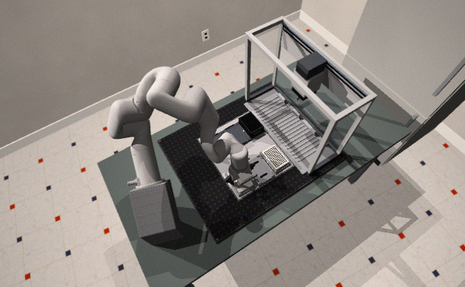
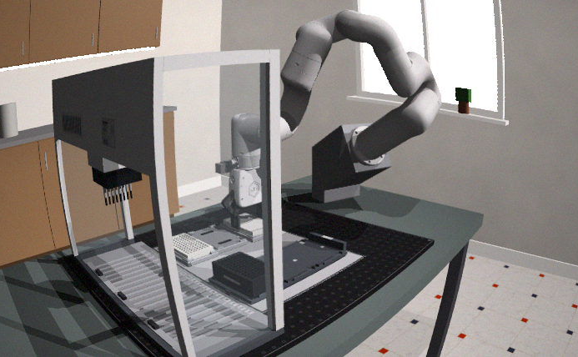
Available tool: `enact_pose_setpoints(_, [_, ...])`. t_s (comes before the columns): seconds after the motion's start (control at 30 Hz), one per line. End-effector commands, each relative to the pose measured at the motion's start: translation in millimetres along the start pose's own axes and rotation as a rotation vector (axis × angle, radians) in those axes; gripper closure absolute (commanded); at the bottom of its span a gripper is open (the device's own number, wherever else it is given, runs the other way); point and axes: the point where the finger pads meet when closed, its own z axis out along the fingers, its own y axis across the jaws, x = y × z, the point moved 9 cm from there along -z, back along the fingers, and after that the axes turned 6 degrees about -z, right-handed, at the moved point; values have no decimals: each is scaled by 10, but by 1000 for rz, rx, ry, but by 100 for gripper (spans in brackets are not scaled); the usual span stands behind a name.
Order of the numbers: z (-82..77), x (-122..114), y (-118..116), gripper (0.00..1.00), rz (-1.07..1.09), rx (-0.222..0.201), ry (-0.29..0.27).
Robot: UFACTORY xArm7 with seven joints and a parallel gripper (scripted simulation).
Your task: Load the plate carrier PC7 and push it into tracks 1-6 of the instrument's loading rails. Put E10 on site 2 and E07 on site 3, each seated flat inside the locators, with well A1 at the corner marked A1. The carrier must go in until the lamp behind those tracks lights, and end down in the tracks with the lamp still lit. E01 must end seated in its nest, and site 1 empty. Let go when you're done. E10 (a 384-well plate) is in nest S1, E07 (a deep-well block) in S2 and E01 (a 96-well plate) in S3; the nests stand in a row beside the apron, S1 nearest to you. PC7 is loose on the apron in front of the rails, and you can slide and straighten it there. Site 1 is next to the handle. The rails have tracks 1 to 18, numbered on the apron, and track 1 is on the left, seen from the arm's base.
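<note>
My gripper (image 1: 243,182) is open and low over nest S1, its fingers on either side of the pale plate E10 (image 2: 249,226), which lies in the nest. I cannot tell if the fingers touch it. The middle nest S2 (image 2: 218,237) is empty. The white 96-well plate E01 (image 1: 275,157) sits in nest S3 (image 2: 192,246). The grey carrier PC7 (image 2: 302,261) lies on the apron in front of the rails, partly hidden by my arm in the top view. The black deep-well block E07 (image 1: 251,124) sits on its end nearest the rails (image 2: 238,272). The carrier's other sites are bare.
The instrument's white frame (image 1: 308,88) stands over the loading rails (image 1: 286,128). A frame post (image 2: 272,194) blocks part of the nests in the exterior view. A dark pipetting head (image 2: 115,181) hangs inside. The carrier's handle (image 2: 326,240) faces my base.
</note>
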Motion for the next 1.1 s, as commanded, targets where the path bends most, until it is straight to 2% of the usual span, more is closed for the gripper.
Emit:
enact_pose_setpoints(0.0, [-13,11,-5,0,0,2,3])
enact_pose_setpoints(0.13, [-13,11,-5,0,0,2,3])
enact_pose_setpoints(0.17, [-19,11,-5,100,0,2,3])
enact_pose_setpoints(1.07, [-19,11,-5,100,0,2,3])
